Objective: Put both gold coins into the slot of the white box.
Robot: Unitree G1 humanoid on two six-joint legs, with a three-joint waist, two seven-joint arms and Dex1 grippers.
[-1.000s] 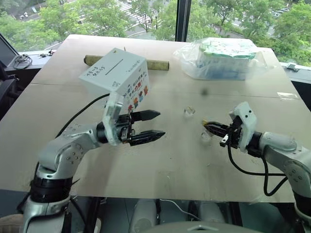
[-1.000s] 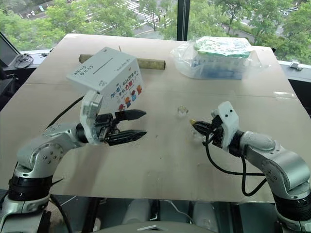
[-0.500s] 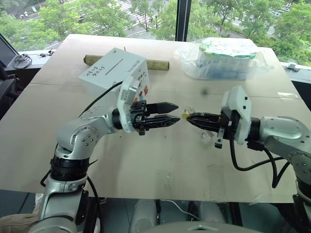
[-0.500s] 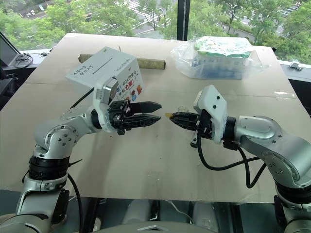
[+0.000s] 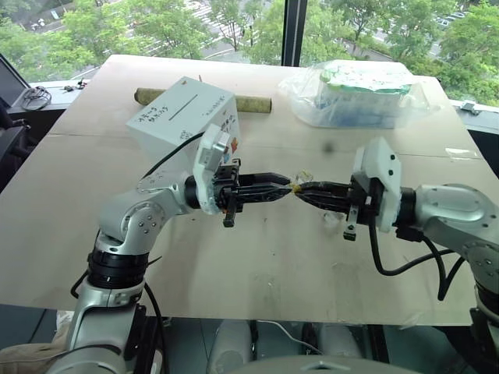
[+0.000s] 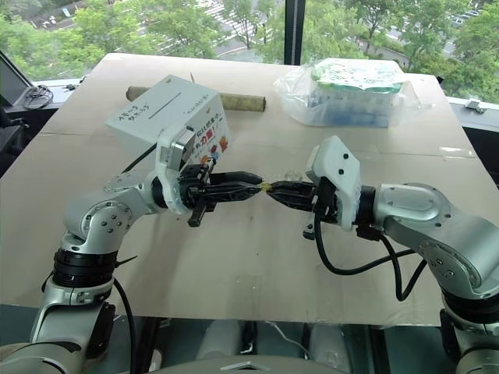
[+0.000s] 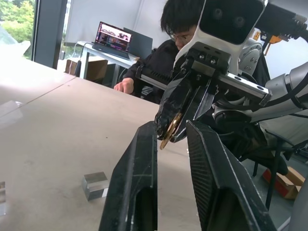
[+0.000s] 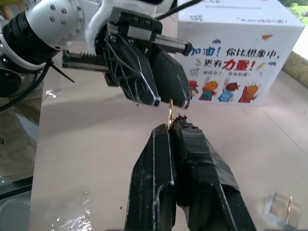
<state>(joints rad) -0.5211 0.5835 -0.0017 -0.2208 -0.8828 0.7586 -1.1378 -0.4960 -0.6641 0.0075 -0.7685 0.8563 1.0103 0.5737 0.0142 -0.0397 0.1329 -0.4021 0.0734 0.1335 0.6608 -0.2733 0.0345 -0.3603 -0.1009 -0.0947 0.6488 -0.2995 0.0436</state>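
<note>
A gold coin point(image 5: 295, 187) hangs above the table's middle, where my two grippers meet tip to tip. My right gripper point(image 8: 171, 126) is shut on its flat faces, and the coin point(image 8: 170, 111) sticks up past the tips. My left gripper point(image 7: 172, 124) has closed in from the opposite side, and its fingers point(image 7: 144, 159) are closing on the coin's rim. A second gold coin point(image 8: 288, 210) stands in a small clear holder on the table below the right arm. The white box point(image 5: 183, 117) sits behind the left arm, with its slot point(image 5: 183, 107) on top.
Two small clear holders point(image 5: 302, 177) point(image 5: 331, 220) lie on the table under the grippers. Behind the box lies a cardboard tube point(image 5: 253, 104). A clear bag of green-white packs point(image 5: 355, 93) sits at the back right. A person point(image 7: 159, 62) sits beyond the table.
Both grippers rose and came together at the table's middle, the right one carrying the coin. The left fingers went from wide open to nearly closed around the coin.
</note>
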